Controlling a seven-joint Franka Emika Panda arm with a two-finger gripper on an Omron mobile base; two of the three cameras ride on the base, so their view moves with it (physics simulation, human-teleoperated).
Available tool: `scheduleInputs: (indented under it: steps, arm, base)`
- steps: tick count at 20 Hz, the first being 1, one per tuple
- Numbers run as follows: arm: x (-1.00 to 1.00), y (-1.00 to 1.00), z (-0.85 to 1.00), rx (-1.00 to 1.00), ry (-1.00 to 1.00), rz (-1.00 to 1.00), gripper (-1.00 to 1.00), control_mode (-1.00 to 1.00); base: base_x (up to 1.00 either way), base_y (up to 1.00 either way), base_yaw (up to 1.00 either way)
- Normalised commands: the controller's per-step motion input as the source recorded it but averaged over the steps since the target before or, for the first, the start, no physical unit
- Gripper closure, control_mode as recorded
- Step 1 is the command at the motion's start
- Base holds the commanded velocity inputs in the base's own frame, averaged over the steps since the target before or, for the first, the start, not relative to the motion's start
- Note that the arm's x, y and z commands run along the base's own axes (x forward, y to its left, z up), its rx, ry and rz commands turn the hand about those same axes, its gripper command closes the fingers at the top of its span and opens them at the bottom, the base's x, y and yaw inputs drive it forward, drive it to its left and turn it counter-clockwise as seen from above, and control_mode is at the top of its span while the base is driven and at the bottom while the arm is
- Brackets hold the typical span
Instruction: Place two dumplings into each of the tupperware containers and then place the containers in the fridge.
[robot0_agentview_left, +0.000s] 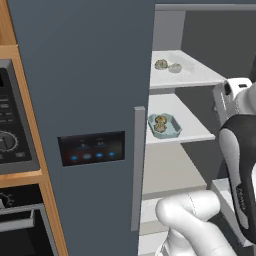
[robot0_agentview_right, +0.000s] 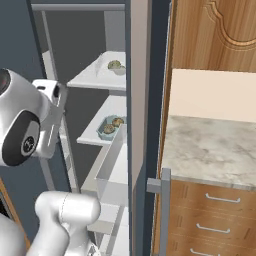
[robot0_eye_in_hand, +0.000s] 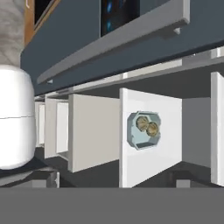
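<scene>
So we've got one shallow pale blue-teal plastic tupperware container (robot0_agentview_left: 164, 125) with two tan dumplings (robot0_agentview_left: 160, 123) sitting on the tall slate-grey fridge's (robot0_agentview_left: 85, 75) white middle shelf (robot0_agentview_left: 192, 131), our pincer's released, and the other container is already on the upper shelf.

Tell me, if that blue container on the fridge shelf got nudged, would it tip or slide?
The tupperware container looks shallow and flat-bottomed, so it would probably slide rather than tip. The smooth white shelf likely offers little grip. Its two dumplings sit loose and might shift.
</scene>
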Motion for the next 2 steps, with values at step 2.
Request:
scheduleInputs:
  steps: [2]
  arm:
    - [-0.14,0.18,-0.23,-0.07,0.15,0.0,-1.0,-1.0]
  base:
    - [0.0,0.0,0.0]
